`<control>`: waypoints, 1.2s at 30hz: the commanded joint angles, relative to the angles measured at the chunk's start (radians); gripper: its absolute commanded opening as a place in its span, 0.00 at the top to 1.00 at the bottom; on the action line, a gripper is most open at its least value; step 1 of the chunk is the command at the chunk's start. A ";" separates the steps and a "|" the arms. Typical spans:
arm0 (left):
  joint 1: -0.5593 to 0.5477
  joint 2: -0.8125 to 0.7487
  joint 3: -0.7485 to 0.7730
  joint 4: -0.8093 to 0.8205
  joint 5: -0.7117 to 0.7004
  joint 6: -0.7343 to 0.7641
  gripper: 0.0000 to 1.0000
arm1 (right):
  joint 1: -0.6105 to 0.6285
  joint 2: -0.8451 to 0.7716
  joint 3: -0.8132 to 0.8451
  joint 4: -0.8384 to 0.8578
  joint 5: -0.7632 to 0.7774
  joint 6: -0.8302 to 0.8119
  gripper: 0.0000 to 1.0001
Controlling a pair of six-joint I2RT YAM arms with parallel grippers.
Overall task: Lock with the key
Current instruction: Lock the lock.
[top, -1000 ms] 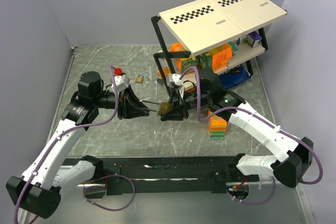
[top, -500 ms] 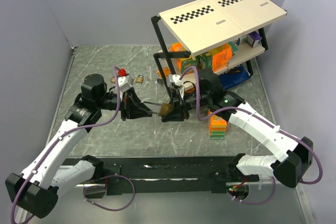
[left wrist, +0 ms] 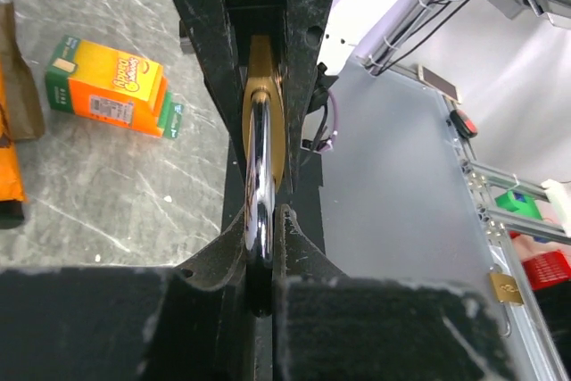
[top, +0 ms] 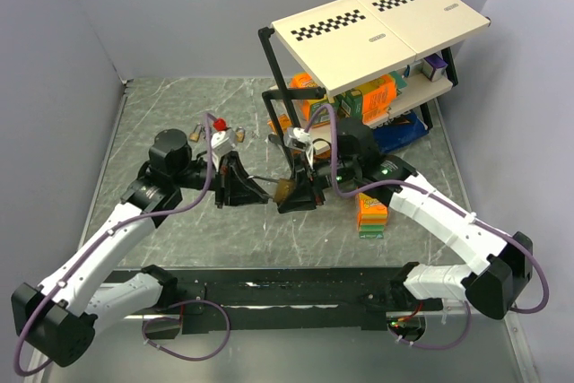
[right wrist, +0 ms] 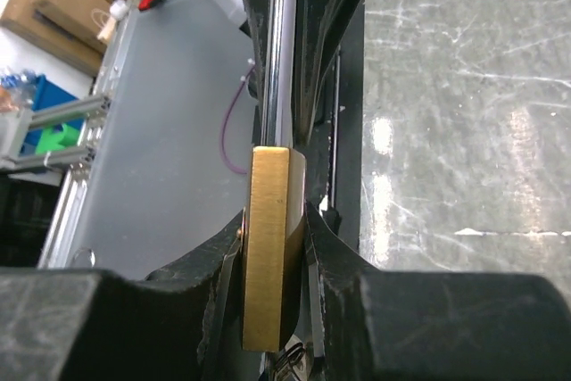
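Observation:
A brass padlock (top: 283, 189) hangs in the air between both grippers over the middle of the table. My left gripper (top: 260, 193) is shut on its silver shackle (left wrist: 259, 176), with the brass body (left wrist: 264, 78) straight ahead. My right gripper (top: 298, 193) is shut on the brass body (right wrist: 268, 247), and the shackle (right wrist: 278, 51) runs away from it toward the left gripper's fingers (right wrist: 317, 33). A bit of metal, possibly a key or key ring (right wrist: 291, 365), shows under the body. I cannot tell whether the shackle is seated.
An orange and green box (top: 371, 213) lies just right of the right gripper and also shows in the left wrist view (left wrist: 111, 86). A black shelf rack (top: 377, 15) with boxes stands at the back right. A small padlock (top: 240, 134) lies on the table behind the left arm.
My left arm has moved right, toward the right gripper, with the shackle in it, and the gap between the grippers is smaller. The right gripper has stayed nearly still.

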 commanded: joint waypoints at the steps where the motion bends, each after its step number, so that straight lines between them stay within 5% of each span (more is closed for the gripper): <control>1: -0.144 0.106 0.014 0.156 -0.028 0.032 0.99 | 0.084 0.084 0.060 0.405 -0.010 0.057 1.00; 10: -0.170 0.124 0.008 0.127 -0.025 0.043 0.99 | 0.084 0.089 0.077 0.368 -0.033 0.008 1.00; 16: -0.053 0.089 0.039 0.052 0.021 0.067 0.99 | 0.054 0.025 0.028 0.251 -0.004 -0.075 1.00; 19: 0.035 0.083 0.092 -0.052 0.024 0.092 0.89 | 0.040 0.002 0.003 0.228 0.049 -0.087 1.00; 22: 0.144 0.077 0.134 -0.063 -0.010 0.032 0.52 | 0.024 0.006 -0.008 0.282 0.143 -0.041 1.00; 29: 0.296 0.029 0.107 -0.007 -0.129 -0.337 0.04 | 0.023 0.046 -0.006 0.423 0.410 0.028 1.00; 36: 0.346 -0.003 0.019 0.110 -0.340 -0.698 0.04 | 0.050 0.213 0.132 0.486 0.571 0.100 1.00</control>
